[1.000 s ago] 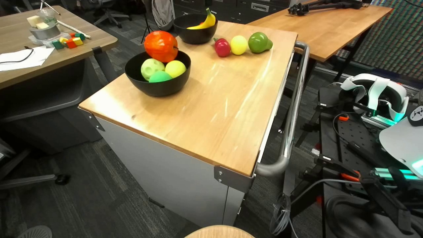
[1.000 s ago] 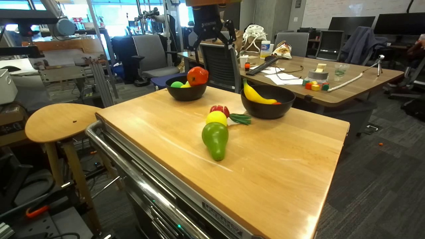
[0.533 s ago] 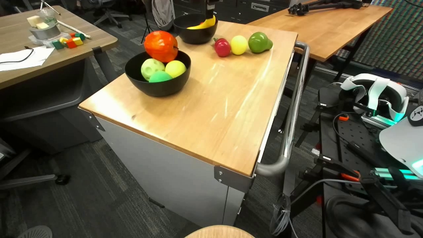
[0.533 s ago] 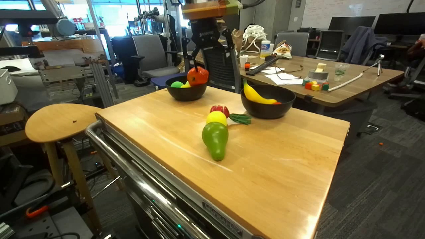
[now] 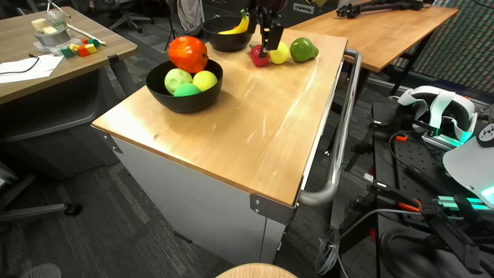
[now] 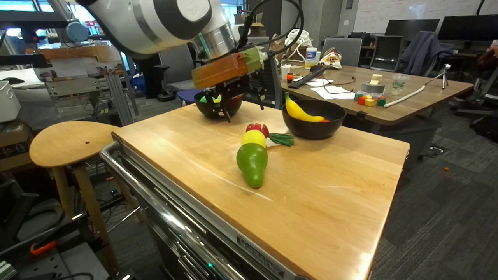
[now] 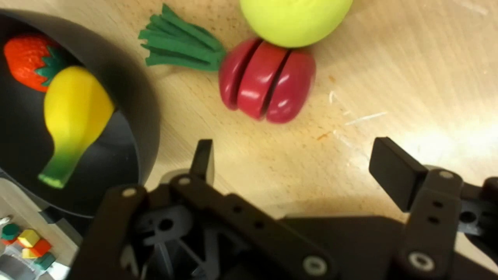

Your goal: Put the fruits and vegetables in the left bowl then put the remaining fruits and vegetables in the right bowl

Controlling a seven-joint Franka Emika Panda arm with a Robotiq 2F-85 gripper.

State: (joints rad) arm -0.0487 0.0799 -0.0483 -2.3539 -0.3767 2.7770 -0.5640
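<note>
My gripper is open and empty above the table, just short of a red radish with green leaves. It also shows in both exterior views. The radish lies against a yellow ball-shaped fruit, and a green pear-shaped fruit touches that. A black bowl beside the radish holds a banana and a strawberry. A second black bowl holds an orange-red pepper, a pale green piece, a yellow one and a green one.
The wooden cart top has a metal handle bar along one side. A round stool stands near it. Another table behind carries coloured blocks, tape and papers.
The gripper has come down from high up, swung over the table and tilted, arriving near the radish. The arm now shows in an exterior view. The fruits and bowls have not moved.
</note>
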